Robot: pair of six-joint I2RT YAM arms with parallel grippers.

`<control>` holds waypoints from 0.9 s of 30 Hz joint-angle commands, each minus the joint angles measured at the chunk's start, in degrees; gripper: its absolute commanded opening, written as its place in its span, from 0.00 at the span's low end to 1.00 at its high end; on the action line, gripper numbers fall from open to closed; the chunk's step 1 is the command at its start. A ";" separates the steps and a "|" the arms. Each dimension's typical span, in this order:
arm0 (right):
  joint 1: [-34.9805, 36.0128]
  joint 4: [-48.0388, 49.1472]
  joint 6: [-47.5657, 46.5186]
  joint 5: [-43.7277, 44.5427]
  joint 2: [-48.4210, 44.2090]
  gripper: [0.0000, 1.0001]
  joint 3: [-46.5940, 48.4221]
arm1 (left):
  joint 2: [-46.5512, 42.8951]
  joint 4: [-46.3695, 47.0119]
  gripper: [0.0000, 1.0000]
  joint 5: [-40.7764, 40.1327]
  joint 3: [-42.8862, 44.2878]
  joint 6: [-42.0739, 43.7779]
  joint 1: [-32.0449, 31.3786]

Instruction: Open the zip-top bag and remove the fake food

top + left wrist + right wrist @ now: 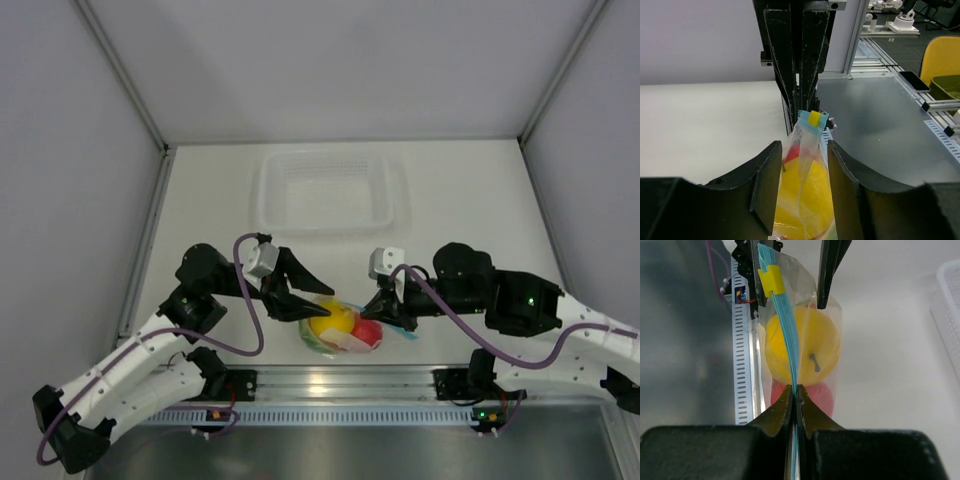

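1. The left arm (pixel 150 340) angled in from the left, elbow bent, wrist pointing right.
2. The left gripper (pixel 322 303) had its jaws partly apart.
3. The right arm (pixel 540 310) stretched leftward, toward the left gripper.
4. The right gripper (pixel 795 396) was pinched tight on the zip-top bag (pixel 790 280) at its zip edge.

The zip-top bag (pixel 807 160) ran off the bottom edge of the left wrist view, its red fruit (pixel 792 152) mostly hidden behind the yellow fruit (pixel 807 200). Whether the left hand (pixel 804 150) actually pressed the plastic could not be told. The right hand (pixel 796 392) covered the middle of the zip strip (pixel 785 325) and part of the red fruit. From above, the bag's other contents were too small to make out.
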 commanded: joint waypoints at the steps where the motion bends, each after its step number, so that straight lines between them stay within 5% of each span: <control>1: -0.08 0.73 0.34 0.42 0.66 0.00 2.81 | -0.81 3.39 0.48 -0.15 0.68 0.77 -0.37; 4: -0.08 1.09 0.34 0.42 1.10 0.00 2.81 | -0.73 3.39 0.45 -1.20 0.68 0.68 -0.46; 7: -0.08 1.09 0.26 0.34 1.10 0.00 2.72 | -0.55 3.39 0.33 -0.85 0.59 0.68 -0.46; 8: -0.08 1.09 0.25 0.68 0.67 0.00 2.63 | -0.29 3.39 0.21 -0.85 0.33 0.59 -0.46; 13: -0.17 1.17 0.52 1.13 -0.04 0.00 2.72 | -0.11 3.39 0.19 -0.94 0.24 0.42 -0.46; 14: -0.17 1.17 0.69 1.56 -0.30 0.00 2.72 | -0.02 3.31 0.02 -1.02 0.33 0.42 -0.46; 18: -0.17 1.96 0.78 1.83 -0.92 0.00 2.28 | 0.15 3.39 0.00 -2.51 0.77 -0.19 -0.46; 21: -0.08 4.24 1.83 3.67 -1.80 0.25 1.14 | 0.68 3.39 0.00 -4.10 1.30 -1.16 -0.54; 27: -0.17 7.67 2.80 5.35 -2.50 0.38 2.71 | 3.67 3.39 0.00 -2.70 3.05 -2.66 -0.54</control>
